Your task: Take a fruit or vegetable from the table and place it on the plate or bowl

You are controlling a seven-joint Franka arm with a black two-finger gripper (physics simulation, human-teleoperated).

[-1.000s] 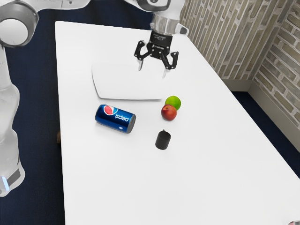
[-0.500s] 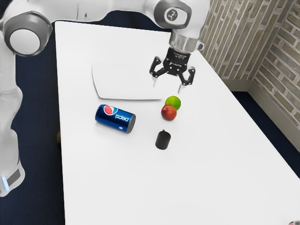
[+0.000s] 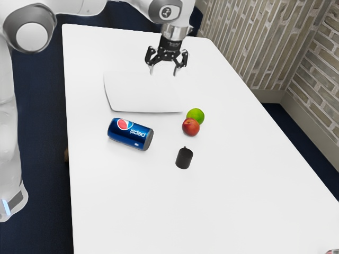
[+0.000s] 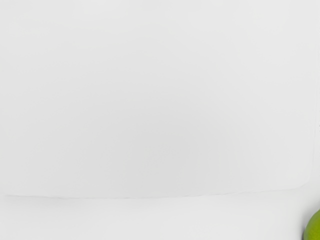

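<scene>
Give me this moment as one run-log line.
tool: open, above far side of plate | green fruit, red apple: side by side on table | step: no fruit grasped yet

The only readable brand is on the blue can (image 3: 130,134), which lies on its side on the bench (image 3: 238,201), just beside the white plate (image 3: 143,92) and nearer the bench's long edge at the exterior view's left. Its side carries the round red, white and blue Pepsi emblem and, next to it, the word "pepsi" in white letters, seen upside down. A small dark mark on the arm's round grey joint cap (image 3: 166,10) is too small to read.
</scene>
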